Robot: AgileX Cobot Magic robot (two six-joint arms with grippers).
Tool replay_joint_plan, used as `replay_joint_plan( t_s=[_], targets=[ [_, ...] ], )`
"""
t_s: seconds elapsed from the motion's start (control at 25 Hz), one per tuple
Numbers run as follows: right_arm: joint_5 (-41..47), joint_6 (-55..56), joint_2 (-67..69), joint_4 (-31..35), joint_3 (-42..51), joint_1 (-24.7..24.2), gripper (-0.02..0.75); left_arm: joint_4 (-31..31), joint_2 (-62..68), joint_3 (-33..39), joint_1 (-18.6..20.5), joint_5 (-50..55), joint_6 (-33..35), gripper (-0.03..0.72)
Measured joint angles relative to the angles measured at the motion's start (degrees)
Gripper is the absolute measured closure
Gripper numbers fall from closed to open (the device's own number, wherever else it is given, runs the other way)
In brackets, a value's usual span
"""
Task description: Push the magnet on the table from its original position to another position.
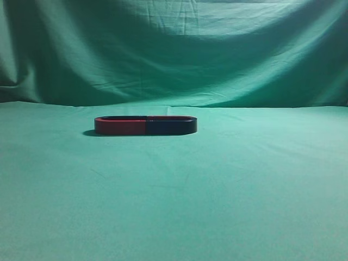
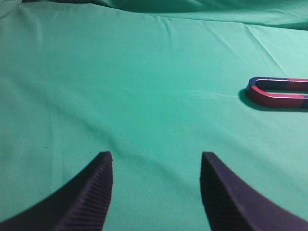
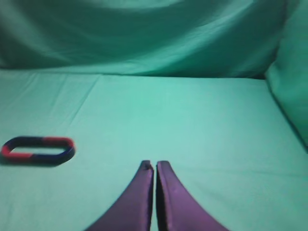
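The magnet [image 1: 145,125] is a flat oval ring, its near side red at left and dark blue at right, its far side dark blue at left and red at right, lying on the green cloth a little left of centre. It also shows at the right edge of the left wrist view [image 2: 281,93] and at the left of the right wrist view [image 3: 37,149]. My left gripper [image 2: 156,161] is open and empty, well to the left of the magnet. My right gripper [image 3: 154,166] is shut and empty, to the right of the magnet. Neither gripper shows in the exterior view.
A green cloth [image 1: 217,196] covers the table and rises as a wrinkled backdrop [image 1: 179,49] behind it. In the right wrist view the cloth also folds up at the right side [image 3: 291,86].
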Motion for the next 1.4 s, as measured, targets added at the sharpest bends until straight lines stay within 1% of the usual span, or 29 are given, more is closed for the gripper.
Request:
replay_joint_plan(
  t_s=[0.24, 0.36, 0.48, 0.64, 0.72, 0.88, 1.4],
  targets=[
    [-14.3, 0.0, -10.3, 0.1, 14.7, -10.1, 0.738, 0.0, 0.0, 0.0, 0.0, 0.0, 0.0, 0.316],
    [-18.0, 0.0, -15.2, 0.1, 21.5, -14.1, 0.738, 0.0, 0.0, 0.0, 0.0, 0.0, 0.0, 0.316],
    [-19.5, 0.3, -16.8, 0.1, 27.6, -16.2, 0.738, 0.0, 0.0, 0.0, 0.0, 0.0, 0.0, 0.316],
    [-20.7, 2.3, -17.0, 0.2, 34.7, -16.6, 0.738, 0.0, 0.0, 0.0, 0.0, 0.0, 0.0, 0.316],
    [-20.9, 2.7, -17.0, 1.3, 36.7, -16.6, 0.738, 0.0, 0.0, 0.0, 0.0, 0.0, 0.0, 0.316],
    [-20.2, 2.9, -17.0, 3.0, 37.0, -16.6, 0.738, 0.0, 0.0, 0.0, 0.0, 0.0, 0.0, 0.316],
    [-20.2, 2.2, -17.0, 3.4, 37.0, -16.6, 0.738, 0.0, 0.0, 0.0, 0.0, 0.0, 0.0, 0.316]
  ],
)
